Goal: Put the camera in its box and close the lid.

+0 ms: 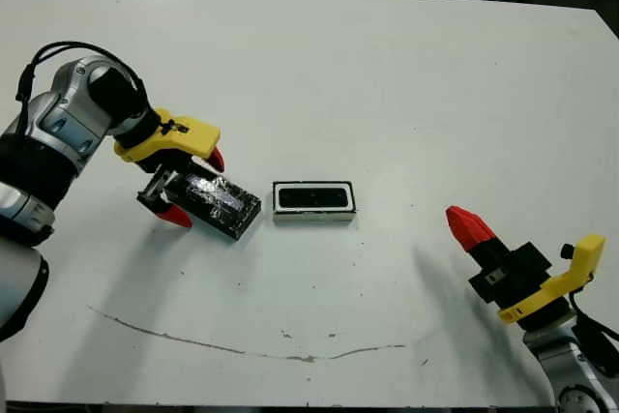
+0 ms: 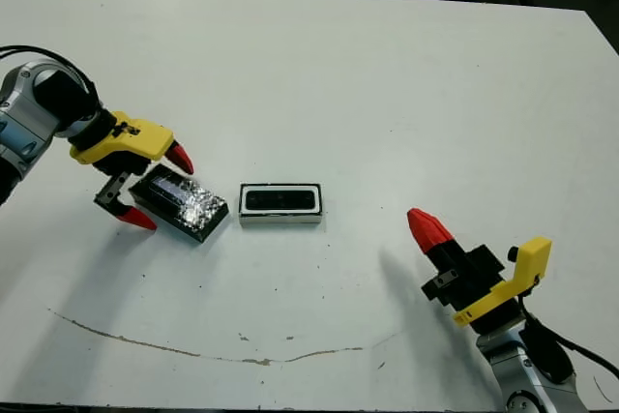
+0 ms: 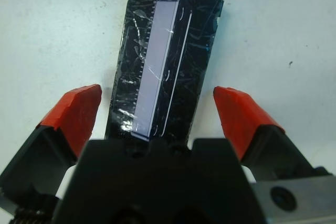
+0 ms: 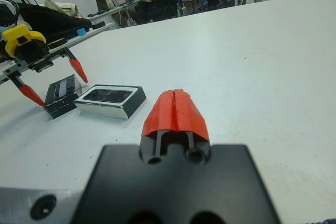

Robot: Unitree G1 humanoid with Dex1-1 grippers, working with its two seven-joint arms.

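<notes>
One lid (image 1: 218, 203), one box (image 1: 312, 202), one camera (image 1: 313, 198) inside

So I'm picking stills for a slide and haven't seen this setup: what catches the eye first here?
Probably the left gripper, its red fingers spread open on either side of the speckled black lid lying on the white table. Just right of the lid, apart from it, sits the box with the camera already inside. Over at the near right, the right gripper waits shut, away from both.
</notes>
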